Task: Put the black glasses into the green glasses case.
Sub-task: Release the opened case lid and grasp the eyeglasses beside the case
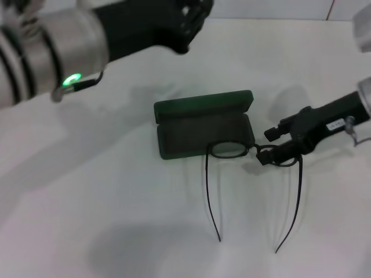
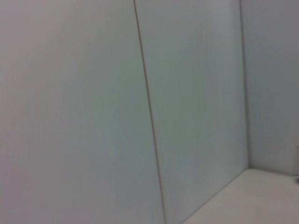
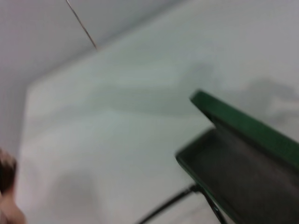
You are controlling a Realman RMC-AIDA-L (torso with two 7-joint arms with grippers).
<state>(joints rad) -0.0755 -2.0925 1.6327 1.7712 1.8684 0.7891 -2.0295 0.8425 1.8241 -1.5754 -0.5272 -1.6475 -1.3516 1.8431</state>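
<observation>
The black glasses [image 1: 232, 149] sit mid-worktop, temples unfolded toward the near edge, one lens overlapping the open green glasses case [image 1: 204, 130]. The right tool [image 1: 268, 152] is open above the other lens rim, likely to lift them in. The left tool [image 1: 194, 14] is moving near the far edge; its state I cannot tell.

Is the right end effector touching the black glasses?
Not touching. The head view shows the right end effector open above the black glasses at their right lens.
</observation>
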